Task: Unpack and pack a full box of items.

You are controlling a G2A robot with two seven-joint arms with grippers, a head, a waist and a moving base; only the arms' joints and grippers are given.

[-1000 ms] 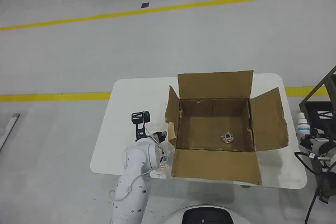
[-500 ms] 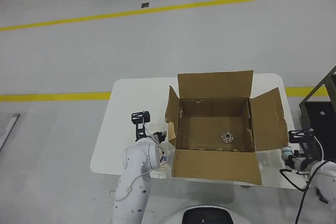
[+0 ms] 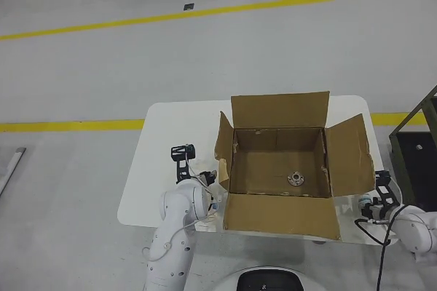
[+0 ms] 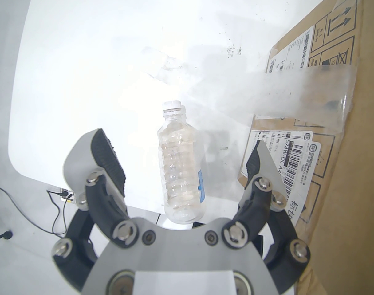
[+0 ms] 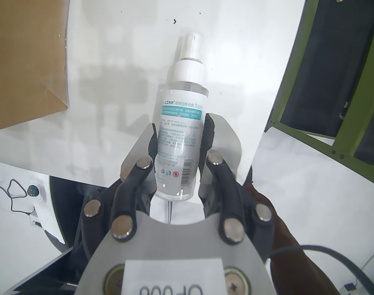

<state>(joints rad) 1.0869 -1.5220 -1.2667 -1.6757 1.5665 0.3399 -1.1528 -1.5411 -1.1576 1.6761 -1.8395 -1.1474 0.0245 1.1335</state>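
Cardboard, brown and creased, makes up the open box (image 3: 280,110) in the top view. It sits on a white table (image 3: 167,145) with all four flaps folded outward. A small round metal ring (image 3: 296,178) lies on its floor, right of centre and toward the near wall, too small to describe further. A green rack (image 3: 422,124) is cut off at the right edge.

In the left wrist view, my left gripper (image 4: 180,147) is spread wide, with both pads clear of a clear water bottle (image 4: 176,130). The bottle lies between the pads on the table, white cap pointing away, its base partly behind my palm. A blue mark on its side is too small to read. The box wall stands just beside it, cut off by the frame. It carries white barcode labels and arrow symbols, partly blurred by clear tape.

In the right wrist view, my right gripper (image 5: 180,130) is clamped around the lower body of a clear spray bottle (image 5: 182,105) with a white nozzle. Its label has a teal band and small print I cannot make out. I cannot tell whether the bottle touches the table beneath it.
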